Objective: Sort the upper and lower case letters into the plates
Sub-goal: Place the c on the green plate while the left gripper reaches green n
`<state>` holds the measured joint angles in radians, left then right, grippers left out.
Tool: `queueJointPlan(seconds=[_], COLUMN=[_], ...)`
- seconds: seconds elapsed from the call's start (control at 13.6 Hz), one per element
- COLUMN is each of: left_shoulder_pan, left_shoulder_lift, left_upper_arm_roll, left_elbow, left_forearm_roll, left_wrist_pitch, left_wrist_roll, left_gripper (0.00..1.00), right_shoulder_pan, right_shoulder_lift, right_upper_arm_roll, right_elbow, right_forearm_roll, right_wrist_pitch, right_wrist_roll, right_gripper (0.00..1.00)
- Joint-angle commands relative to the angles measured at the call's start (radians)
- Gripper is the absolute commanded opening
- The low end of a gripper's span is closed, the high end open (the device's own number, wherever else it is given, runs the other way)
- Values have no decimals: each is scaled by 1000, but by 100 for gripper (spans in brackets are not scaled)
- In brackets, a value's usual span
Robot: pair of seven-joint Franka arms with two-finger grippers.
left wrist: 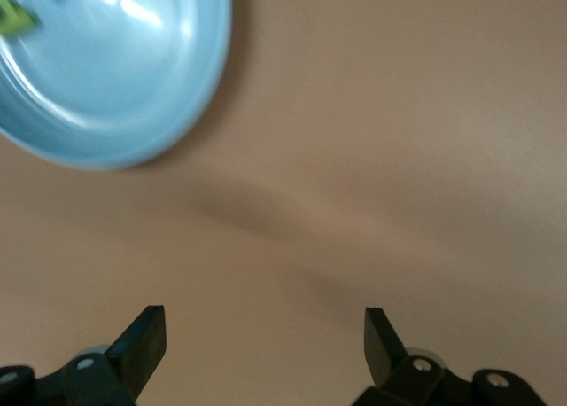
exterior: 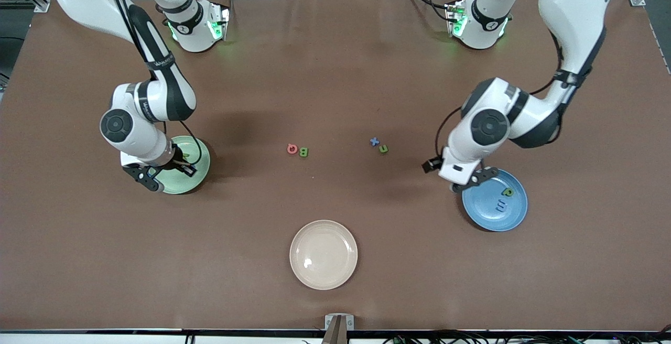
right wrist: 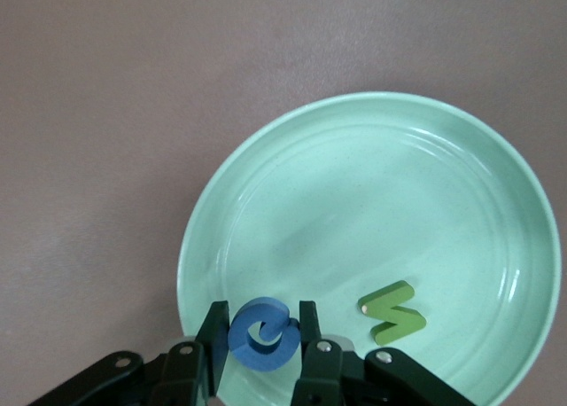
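Brown desk (exterior: 335,71): right gripper (right wrist: 262,335) jaws clamp blue letter (right wrist: 262,333) directly above pale green plate (right wrist: 372,202); left gripper (left wrist: 266,344) jaws wide, empty, blue plate (left wrist: 133,96) just beside.

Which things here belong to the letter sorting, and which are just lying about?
Job:
- pale green plate, green letter in it
- blue letter in the right hand
- blue plate with two letters, open left hand beside it
- four loose letters mid-table

Lying about:
- cream plate
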<state>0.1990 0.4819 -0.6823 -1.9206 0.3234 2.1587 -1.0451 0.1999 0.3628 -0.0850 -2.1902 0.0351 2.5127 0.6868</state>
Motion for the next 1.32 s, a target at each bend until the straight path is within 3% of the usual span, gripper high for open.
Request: queueJointPlan(seconds=[0.0,0.15,0.22,0.29,0.37,0.74,0.96,1.25], left_shoulder_pan=[-30,-90,-111,-127,-133,-147,-151,-161], left_shoulder_lift=[-6,21,41,53,66,104,138,168], left_upper_arm_roll=[-39,-39,-37,-36,-36,-36,-36,-34], left_elbow=[-35,-35,-37,-41,-49,-100,-100,-94], left_forearm_roll=[5,16,20,40,72,138,164,195], left_wrist_pitch=[49,99,125,145,159,271,291,294], left_wrist_roll=[-104,-182,-222,-246,-265,-325,-329,-332], left_gripper=[95,89,85,83,81,75,71,67], right_shoulder_pan=[-24,-22,-20,-19,-17,7,105,262], right_shoulder_lift=[11,13,13,12,10,-41,-36,10], right_upper_arm_roll=[22,24,24,24,24,39,54,54], right_elbow=[-48,-56,-56,-54,-52,88,115,115], right_forearm_roll=[6,6,6,6,5,20,71,74], right_wrist_pitch=[76,74,69,67,67,-224,-212,-65], right_wrist_roll=[-15,-13,-13,-15,-15,14,147,370], right_gripper=[4,12,30,74,100,100,100,100])
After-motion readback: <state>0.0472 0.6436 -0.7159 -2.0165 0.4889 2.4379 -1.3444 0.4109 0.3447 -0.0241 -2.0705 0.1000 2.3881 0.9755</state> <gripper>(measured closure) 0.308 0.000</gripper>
